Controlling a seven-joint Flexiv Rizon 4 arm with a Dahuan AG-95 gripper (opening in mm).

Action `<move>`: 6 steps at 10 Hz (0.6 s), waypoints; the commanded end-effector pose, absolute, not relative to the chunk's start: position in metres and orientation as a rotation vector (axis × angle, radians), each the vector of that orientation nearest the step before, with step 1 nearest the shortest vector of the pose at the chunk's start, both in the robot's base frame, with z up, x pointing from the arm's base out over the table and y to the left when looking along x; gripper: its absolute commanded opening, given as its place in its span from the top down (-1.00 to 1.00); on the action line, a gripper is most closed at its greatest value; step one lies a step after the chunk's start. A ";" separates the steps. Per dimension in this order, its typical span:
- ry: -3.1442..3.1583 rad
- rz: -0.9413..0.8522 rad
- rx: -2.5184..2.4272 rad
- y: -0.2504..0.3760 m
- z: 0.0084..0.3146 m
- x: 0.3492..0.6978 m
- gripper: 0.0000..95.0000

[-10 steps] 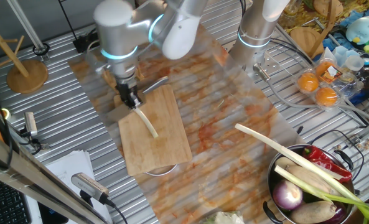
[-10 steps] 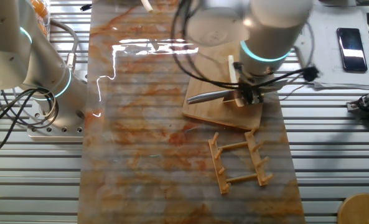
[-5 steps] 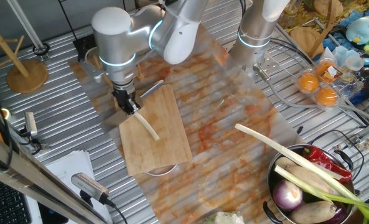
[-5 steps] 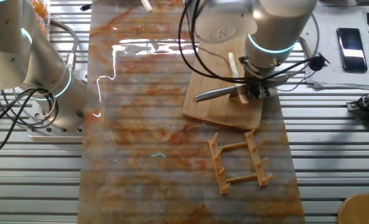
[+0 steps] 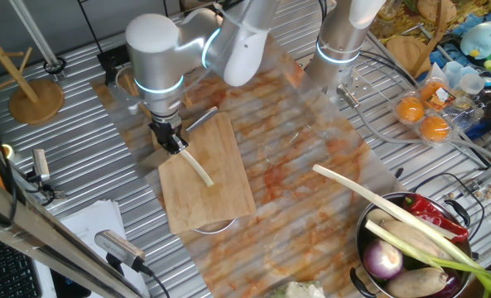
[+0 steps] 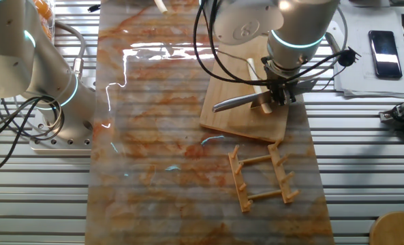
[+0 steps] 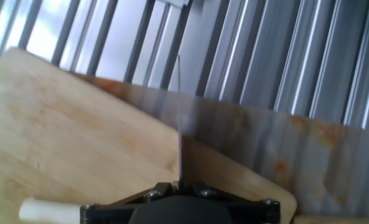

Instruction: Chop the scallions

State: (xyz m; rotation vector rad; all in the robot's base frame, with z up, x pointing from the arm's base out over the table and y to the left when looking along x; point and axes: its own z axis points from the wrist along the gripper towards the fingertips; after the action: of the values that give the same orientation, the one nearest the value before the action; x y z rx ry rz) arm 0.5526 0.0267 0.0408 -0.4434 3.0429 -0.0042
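Gripping a thin steel knife [image 6: 237,103], jaws closed on its blade, the gripper [image 5: 171,141] sits over a smooth bamboo cutting board [image 5: 216,186]; slender cream scallion stalk [image 5: 197,167] uncut.

On the wooden cutting board [image 5: 205,175] lies the scallion [image 5: 197,168], a thin pale stalk slanting from 10 o'clock to 4 o'clock. The claw [image 5: 170,139] hangs at the board's 10 o'clock corner, touching the stalk's upper end, and a knife handle [image 5: 199,118] juts from it toward 2 o'clock. At 4 o'clock on the counter [image 5: 295,157], a bowl [image 5: 365,228] holds a purple onion [image 5: 384,261].
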 end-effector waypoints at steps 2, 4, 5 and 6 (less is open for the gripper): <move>3.077 0.028 -0.402 0.021 0.018 0.545 1.00; 3.087 0.043 -0.398 0.016 0.018 0.538 1.00; 3.099 0.068 -0.387 0.016 0.020 0.535 1.00; 3.105 0.068 -0.389 0.016 0.020 0.534 1.00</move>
State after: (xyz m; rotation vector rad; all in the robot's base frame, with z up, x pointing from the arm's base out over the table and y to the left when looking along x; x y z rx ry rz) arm 0.5329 0.0163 0.0405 -0.3857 3.1054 0.0700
